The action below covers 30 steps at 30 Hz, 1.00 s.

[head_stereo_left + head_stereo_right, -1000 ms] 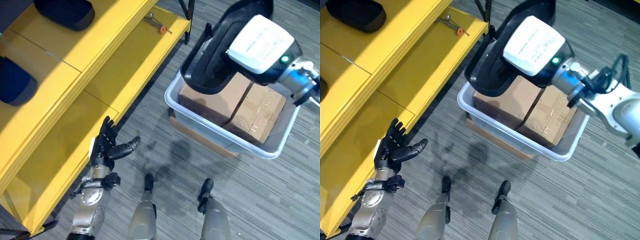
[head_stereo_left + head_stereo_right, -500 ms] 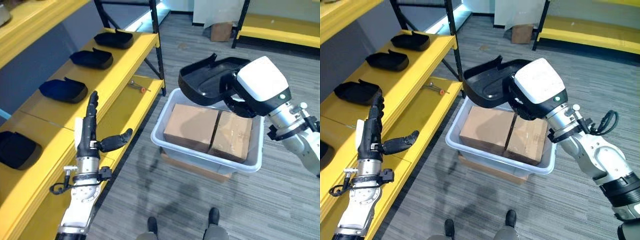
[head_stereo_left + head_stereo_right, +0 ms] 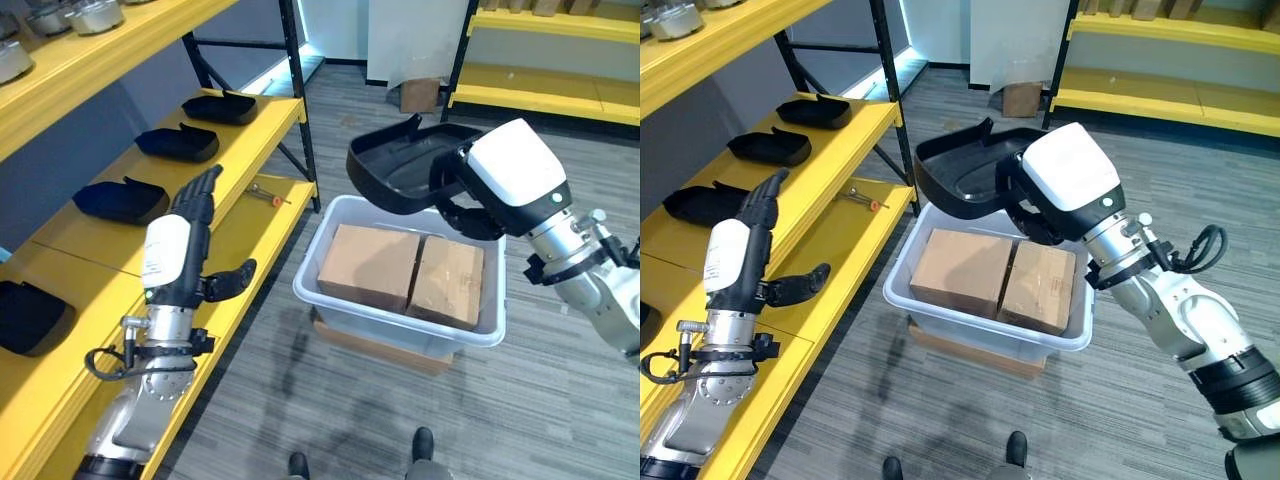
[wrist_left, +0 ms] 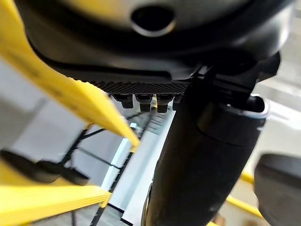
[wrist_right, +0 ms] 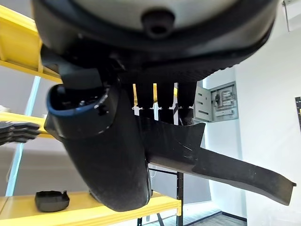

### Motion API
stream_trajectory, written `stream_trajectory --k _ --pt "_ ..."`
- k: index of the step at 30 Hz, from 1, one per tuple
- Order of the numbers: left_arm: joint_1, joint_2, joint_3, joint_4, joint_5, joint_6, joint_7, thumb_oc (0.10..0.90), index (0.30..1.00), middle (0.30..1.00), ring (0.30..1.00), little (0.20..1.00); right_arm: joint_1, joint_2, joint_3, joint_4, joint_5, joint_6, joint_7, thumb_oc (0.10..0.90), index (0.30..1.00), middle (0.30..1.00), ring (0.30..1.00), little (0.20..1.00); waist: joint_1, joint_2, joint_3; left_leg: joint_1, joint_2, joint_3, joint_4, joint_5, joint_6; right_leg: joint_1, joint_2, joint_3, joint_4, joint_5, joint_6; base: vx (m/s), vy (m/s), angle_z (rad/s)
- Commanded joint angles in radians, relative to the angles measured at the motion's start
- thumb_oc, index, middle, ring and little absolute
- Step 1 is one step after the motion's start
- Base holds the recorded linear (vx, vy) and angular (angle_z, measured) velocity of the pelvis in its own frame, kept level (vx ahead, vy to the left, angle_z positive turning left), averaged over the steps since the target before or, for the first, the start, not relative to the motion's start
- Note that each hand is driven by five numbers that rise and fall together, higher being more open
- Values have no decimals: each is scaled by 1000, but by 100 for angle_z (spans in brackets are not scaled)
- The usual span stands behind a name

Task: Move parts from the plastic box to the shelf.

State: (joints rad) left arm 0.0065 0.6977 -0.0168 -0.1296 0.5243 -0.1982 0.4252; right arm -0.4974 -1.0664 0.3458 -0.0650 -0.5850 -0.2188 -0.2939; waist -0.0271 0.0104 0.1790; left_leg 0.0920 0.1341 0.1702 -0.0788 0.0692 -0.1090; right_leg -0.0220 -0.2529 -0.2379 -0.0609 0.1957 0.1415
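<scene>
While right hand (image 3: 1040, 205) grips black part (image 3: 965, 180), plastic box (image 3: 980, 330) — two cardboard boxes (image 3: 990, 275) inside

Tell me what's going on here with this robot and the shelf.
The right hand holds a black molded part in the air above the plastic box, which sits on another cardboard box with two cardboard boxes inside. The left hand is open, raised beside the yellow shelf, where other black parts already sit in a row.
</scene>
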Motion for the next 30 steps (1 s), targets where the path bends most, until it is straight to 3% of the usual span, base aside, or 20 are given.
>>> stream_trajectory --k 1,6,14,30 --pt "-119 93 -16 -49 67 -30 104 900 1000 1000 1000 1000 -133 41 3 -28 92 -3 -117 400 300 300 300 300 3 -40 -125 39 71 -24 -8 -74 -24 -4 -59 40 50 -48 78 4 -11 -6" --pt "-192 165 -54 -31 150 -11 120 900 1000 1000 1000 1000 -166 42 45 -17 95 -9 -111 400 300 300 300 300 -7 -37 -133 49 78 -17 -8 -75 -29 5 -52 43 43 -49 77 2 -2 -1" --pt "-244 183 -94 -20 204 5 125 900 1000 1000 1000 1000 -203 67 78 -7 98 -13 -108 400 300 300 300 300 -18 -36 -135 59 84 -9 -8 -75 -31 12 -46 49 36 -49 76 5 -5 -4" --pt "-365 115 -213 33 247 20 109 900 1000 1000 1000 1000 -256 153 114 8 102 -8 -108 400 300 300 300 300 -37 -38 -136 67 90 1 -8 -73 -31 21 -34 60 25 -48 67 2 -1 -1"
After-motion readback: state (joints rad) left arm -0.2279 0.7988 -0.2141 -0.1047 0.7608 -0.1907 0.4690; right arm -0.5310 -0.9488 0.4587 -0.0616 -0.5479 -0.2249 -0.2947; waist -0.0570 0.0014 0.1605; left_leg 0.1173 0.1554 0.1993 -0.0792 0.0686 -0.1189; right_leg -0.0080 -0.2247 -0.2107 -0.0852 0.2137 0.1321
